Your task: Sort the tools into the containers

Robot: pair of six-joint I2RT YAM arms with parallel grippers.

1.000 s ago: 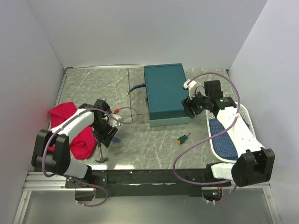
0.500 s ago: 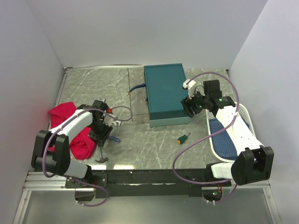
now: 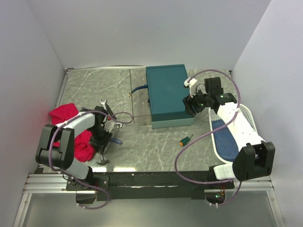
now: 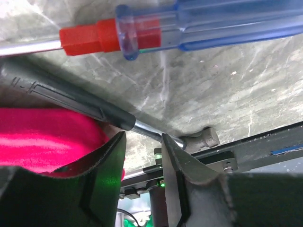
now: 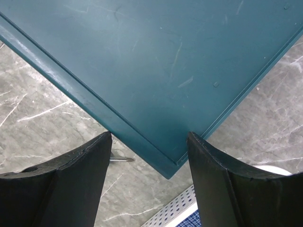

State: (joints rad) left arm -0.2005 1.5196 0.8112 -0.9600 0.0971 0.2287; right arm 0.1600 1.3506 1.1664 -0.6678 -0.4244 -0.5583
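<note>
Hammer (image 4: pixel 71 97) lies near the counter's front-left corner, right beside the red cloth (image 4: pixel 42 137). Your left gripper (image 4: pixel 143 137) hovers over it, jaws partly spread, with the hammer's metal neck crossing the gap. The red-and-blue screwdriver (image 4: pixel 189 23) sits just beside. Your right gripper (image 5: pixel 149 137) hangs over the teal box's (image 3: pixel 166 92) near right corner, jaws spread wide, holding nothing. The white basket (image 3: pixel 251 120) hugs the right edge.

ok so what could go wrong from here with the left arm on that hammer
The left gripper sits open over the hammer at its thin metal neck, so a lift may swing or slip. The red cloth lies beside one finger and could get pinched. The teal box is shut below the open right gripper, so nothing can go in.
</note>
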